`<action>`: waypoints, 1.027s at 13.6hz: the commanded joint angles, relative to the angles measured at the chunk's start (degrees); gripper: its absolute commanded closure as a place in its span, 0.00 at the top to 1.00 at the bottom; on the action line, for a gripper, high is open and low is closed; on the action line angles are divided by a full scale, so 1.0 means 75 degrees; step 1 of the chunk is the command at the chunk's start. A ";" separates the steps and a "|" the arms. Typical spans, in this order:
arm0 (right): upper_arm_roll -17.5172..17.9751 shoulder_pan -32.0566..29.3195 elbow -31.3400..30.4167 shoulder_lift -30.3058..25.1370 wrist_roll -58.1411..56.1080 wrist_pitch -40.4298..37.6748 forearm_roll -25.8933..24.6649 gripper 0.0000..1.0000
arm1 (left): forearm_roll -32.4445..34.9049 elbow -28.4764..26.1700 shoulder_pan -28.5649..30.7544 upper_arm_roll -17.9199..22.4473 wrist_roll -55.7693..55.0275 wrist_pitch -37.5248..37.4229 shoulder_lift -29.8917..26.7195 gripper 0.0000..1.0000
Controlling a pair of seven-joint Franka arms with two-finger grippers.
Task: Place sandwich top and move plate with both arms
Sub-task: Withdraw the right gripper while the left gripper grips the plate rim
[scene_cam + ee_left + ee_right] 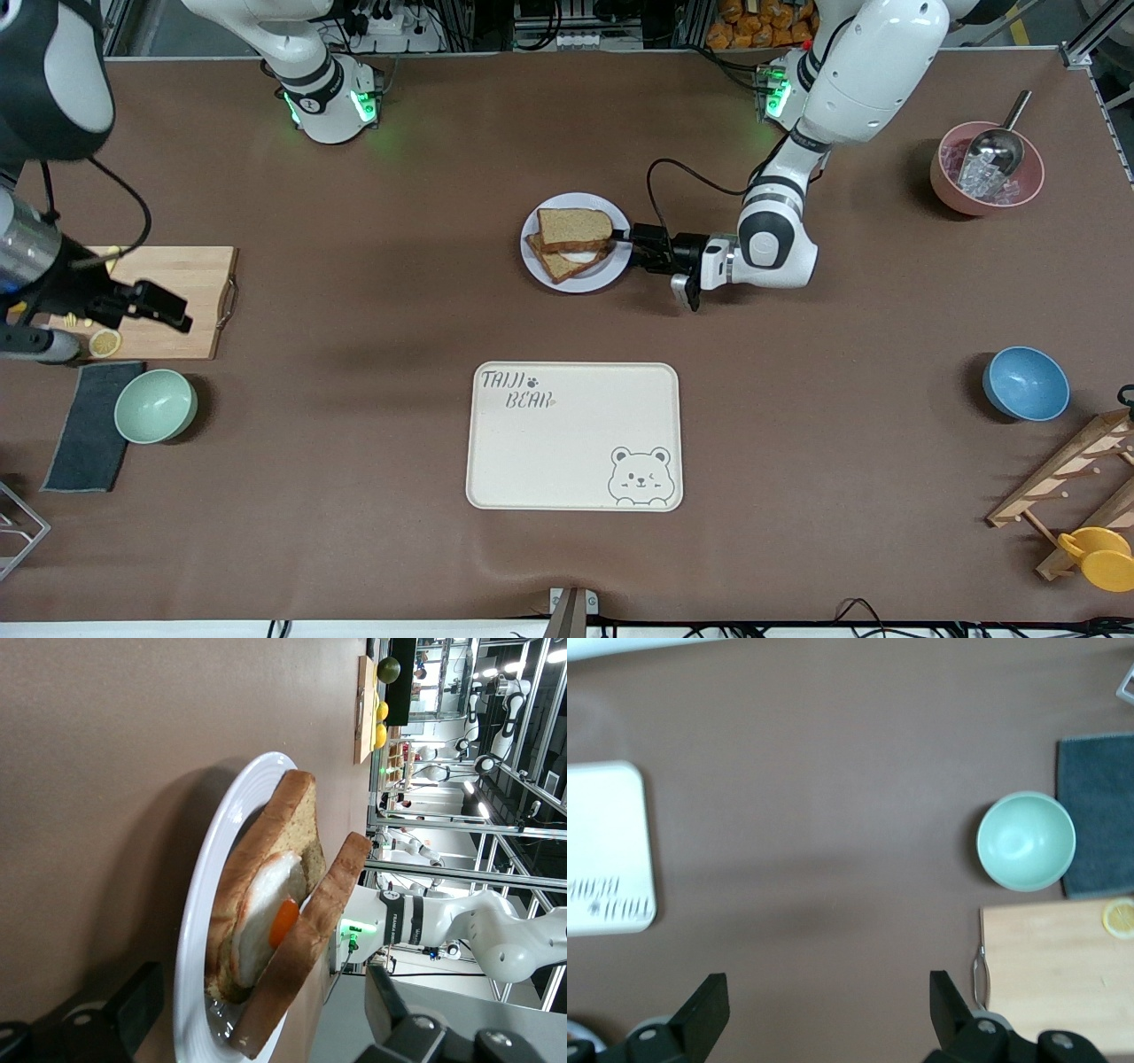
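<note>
With sandwich top [574, 228] already leaning on egg slice on plate [538, 266] mid-bench, left pincer [640, 248] wide at plate's rim toward left arm's end, right pincer [168, 306] wide, well apart over cutting board [190, 283].

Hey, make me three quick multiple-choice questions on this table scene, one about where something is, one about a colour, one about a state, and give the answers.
1. Where does the sandwich top lie?
A. on the tray
B. on the egg-topped slice on the plate
C. on the cutting board

2. What colour is the bowl beside the grey cloth?
A. mint green
B. red
C. black

3. How are the left gripper's fingers?
A. shut on the plate
B. shut on the bread
C. open

Answers: 1 B, it leans on the egg slice on the plate. 2 A, the bowl by the cloth is mint green. 3 C, the left gripper stands open at the plate's rim.
</note>
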 commanded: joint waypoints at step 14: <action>-0.0257 0.0135 -0.0069 -0.1096 0.0024 -0.1072 -0.0300 1.00 | -0.0561 -0.0177 -0.0342 -0.0034 0.0850 0.0766 0.0065 0.00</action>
